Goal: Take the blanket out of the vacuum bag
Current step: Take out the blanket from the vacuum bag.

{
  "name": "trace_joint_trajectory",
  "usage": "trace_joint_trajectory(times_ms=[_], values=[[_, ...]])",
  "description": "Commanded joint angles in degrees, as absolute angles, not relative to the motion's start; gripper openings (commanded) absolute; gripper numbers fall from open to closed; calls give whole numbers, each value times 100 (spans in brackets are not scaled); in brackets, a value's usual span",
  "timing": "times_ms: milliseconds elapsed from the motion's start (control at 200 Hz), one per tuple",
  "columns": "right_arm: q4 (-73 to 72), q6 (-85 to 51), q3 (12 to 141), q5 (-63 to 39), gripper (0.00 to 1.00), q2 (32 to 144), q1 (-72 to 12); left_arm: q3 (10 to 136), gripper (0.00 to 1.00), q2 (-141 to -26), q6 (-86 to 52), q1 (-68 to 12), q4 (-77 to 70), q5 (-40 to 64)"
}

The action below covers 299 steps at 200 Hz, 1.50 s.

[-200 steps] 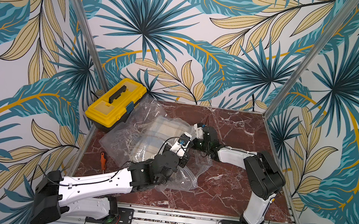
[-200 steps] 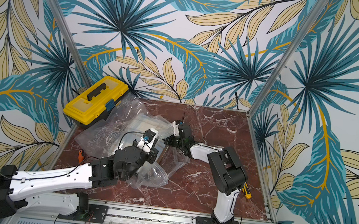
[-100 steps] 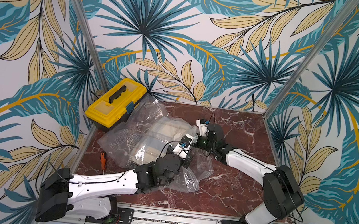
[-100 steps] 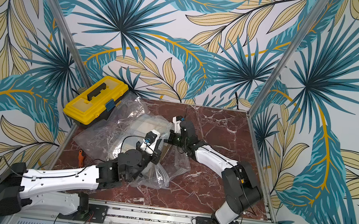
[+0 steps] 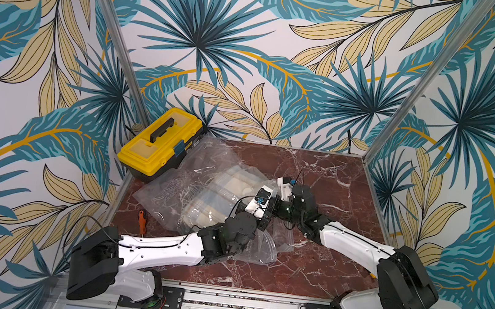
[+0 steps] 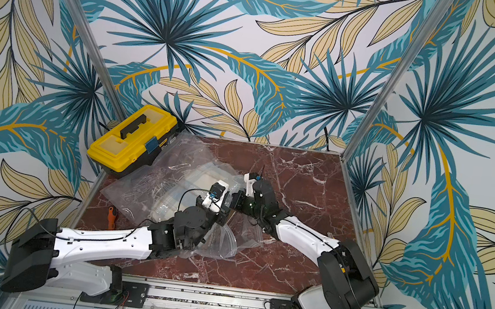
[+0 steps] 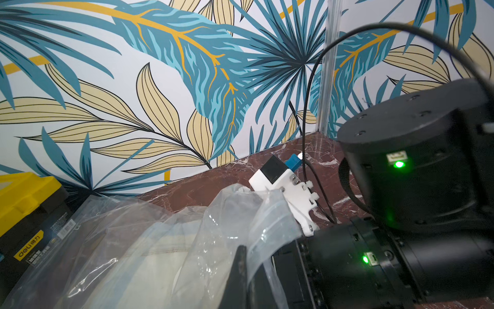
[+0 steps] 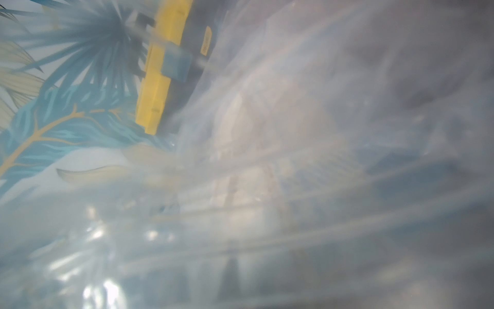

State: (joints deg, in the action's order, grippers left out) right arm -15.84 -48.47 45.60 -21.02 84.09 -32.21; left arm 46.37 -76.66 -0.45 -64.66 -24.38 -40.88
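Observation:
The clear vacuum bag (image 5: 191, 183) (image 6: 153, 182) lies crumpled on the red marble table (image 5: 333, 178). The cream and pale blue blanket (image 5: 233, 181) (image 6: 205, 177) (image 7: 149, 267) is folded inside it. Both grippers meet at the bag's right end in both top views. My left gripper (image 5: 265, 220) (image 6: 222, 215) (image 7: 242, 270) is shut on the bag's zip rim, which runs over its dark finger. My right gripper (image 5: 278, 204) (image 6: 235, 202) sits under draped film. That film veils the right wrist view, where the jaws are only dim shapes, so a grip is hidden.
A yellow toolbox (image 5: 160, 144) (image 6: 132, 144) (image 7: 24, 195) stands at the back left corner, touching the bag. An orange-handled tool (image 5: 142, 221) (image 6: 111, 215) lies by the left edge. Metal posts (image 5: 405, 117) rise at the table's back corners, and patterned walls close in three sides.
The right arm has unfolded, its elbow dropping low to the front right while its gripper stays at the bag. The left arm has stretched further in, and the bag's near flap has shifted.

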Motion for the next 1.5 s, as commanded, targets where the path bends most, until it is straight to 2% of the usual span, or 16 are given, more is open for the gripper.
trace_joint_trajectory(times_ms=[0,511,716,1047,1157,1312,1492], values=[[-1813,-4932,4691,-2324,0,8051,-3293,4663,0,-7738,-39,-6389,-2602,-4040],[-112,-5012,5159,-1915,0,6701,-3296,4399,0,-7770,-382,-5836,-2849,-3437],[-228,-5420,4985,-1717,0,6098,-3296,4269,0,-7860,-553,-5823,-2873,-3373],[355,-5003,5476,-1747,0,6197,-3289,4307,0,-8069,-681,-5828,-2979,-3274],[635,-4694,5091,-1553,0,6266,-3296,4295,0,-8017,-682,-5835,-2926,-3252],[598,-4542,3811,-1069,0,6252,-3288,4204,0,-7803,-650,-5835,-2792,-3295],[-78,-4535,2515,-607,0,6392,-3290,4106,0,-7613,-655,-5831,-2584,-3350]])
